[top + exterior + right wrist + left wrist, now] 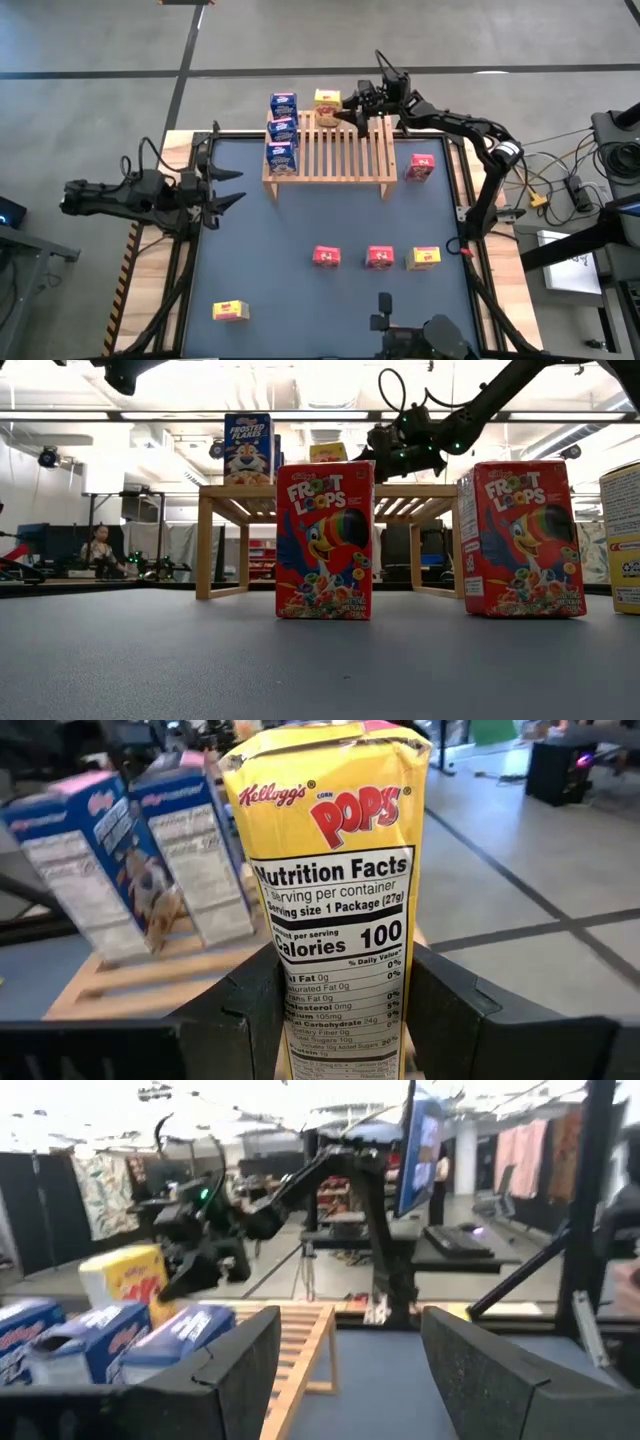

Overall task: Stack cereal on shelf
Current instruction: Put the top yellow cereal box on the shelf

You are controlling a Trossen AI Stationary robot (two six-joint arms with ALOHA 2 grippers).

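Observation:
The wooden slatted shelf [335, 150] stands at the table's far side. Three blue boxes [282, 130] stand in a row on its left end. My right gripper [347, 108] is at the shelf's far edge, shut on an upright yellow box [330, 890], which also shows in the high view [327, 102]. My left gripper [228, 186] waits open and empty at the table's left, and shows in its wrist view [345, 1370]. One red box [421, 167] stands right of the shelf. Two red boxes [326, 257] [379, 257] and two yellow ones [424, 258] [231, 312] stand nearer. My right gripper pinches the yellow box between its two fingers, one on each broad face, low on the box [290, 1010]. Its nutrition side panel faces the wrist. The fingers come level from the table's right. The box is upright over the shelf's far edge; its base is hidden.
The shelf's middle and right slats [360, 150] are bare. In the low view two red boxes [325, 540] [520, 540] stand in front of the shelf [225, 535]. Cables and equipment [575, 190] lie beyond the table's right edge.

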